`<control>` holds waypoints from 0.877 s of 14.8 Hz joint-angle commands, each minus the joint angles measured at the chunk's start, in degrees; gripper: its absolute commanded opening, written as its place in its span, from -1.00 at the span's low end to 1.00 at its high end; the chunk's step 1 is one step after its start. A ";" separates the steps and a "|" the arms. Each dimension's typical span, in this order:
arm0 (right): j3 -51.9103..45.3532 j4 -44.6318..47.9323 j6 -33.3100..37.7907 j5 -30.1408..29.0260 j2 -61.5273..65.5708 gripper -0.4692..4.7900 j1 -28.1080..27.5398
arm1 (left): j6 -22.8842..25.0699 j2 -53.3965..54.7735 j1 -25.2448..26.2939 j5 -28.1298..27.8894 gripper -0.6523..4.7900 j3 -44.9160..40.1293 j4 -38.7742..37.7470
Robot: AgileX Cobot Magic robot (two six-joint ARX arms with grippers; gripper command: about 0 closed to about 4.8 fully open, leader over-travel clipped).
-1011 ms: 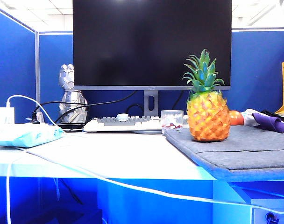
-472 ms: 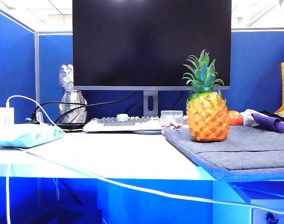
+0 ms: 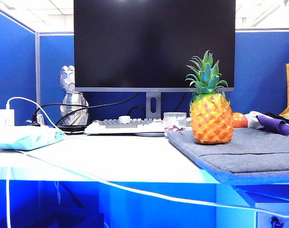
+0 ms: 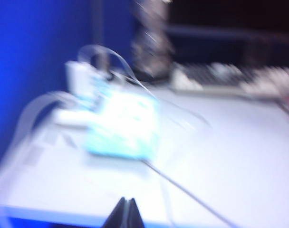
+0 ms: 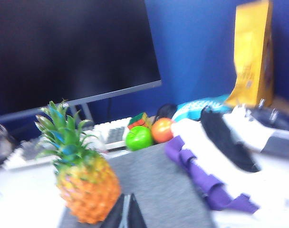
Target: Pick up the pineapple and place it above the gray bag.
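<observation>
The pineapple [image 3: 211, 116], orange with a green leaf crown, stands upright on the gray bag [image 3: 258, 152] at the right of the desk. In the right wrist view the pineapple [image 5: 85, 183] stands on the gray bag [image 5: 158, 185], and my right gripper [image 5: 126, 197] is shut and empty just in front of the fruit. My left gripper [image 4: 126, 201] is shut with nothing in it, near the front desk edge and short of a light blue packet [image 4: 123, 126]. Neither gripper shows in the exterior view.
A large monitor [image 3: 154, 45] and a keyboard [image 3: 125, 126] stand at the back. A light blue packet [image 3: 25, 137] and white cables [image 3: 111, 185] lie on the left. A purple cloth [image 5: 201, 178], green fruit [image 5: 139, 137] and orange fruit [image 5: 162, 129], and a yellow bag [image 5: 251, 52] sit at the right.
</observation>
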 commanded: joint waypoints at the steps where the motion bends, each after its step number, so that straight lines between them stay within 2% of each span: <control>1: -3.61 2.34 3.17 -9.57 0.00 -0.83 0.13 | 0.83 0.04 0.00 7.74 -0.77 -2.27 0.28; 3: -8.04 4.15 5.44 -17.84 0.00 -0.83 1.66 | 3.06 0.04 0.00 13.46 -0.77 -3.85 -0.22; 4: -10.01 4.20 5.18 -17.81 -0.02 -0.83 4.04 | 3.13 0.02 0.00 13.64 -0.77 -4.26 -1.05; 6: -10.38 3.76 1.27 -15.10 -0.04 -0.83 9.40 | 6.56 0.02 0.00 14.21 -0.77 -4.68 -2.60; 10: -10.38 -2.60 -2.69 -9.68 -0.04 -0.82 19.43 | 6.88 0.02 0.00 14.23 -0.74 -7.54 -2.64; 13: -10.38 -0.96 -3.08 -6.47 -0.04 -0.82 21.49 | 7.56 0.02 0.00 14.23 -0.65 -7.87 -2.21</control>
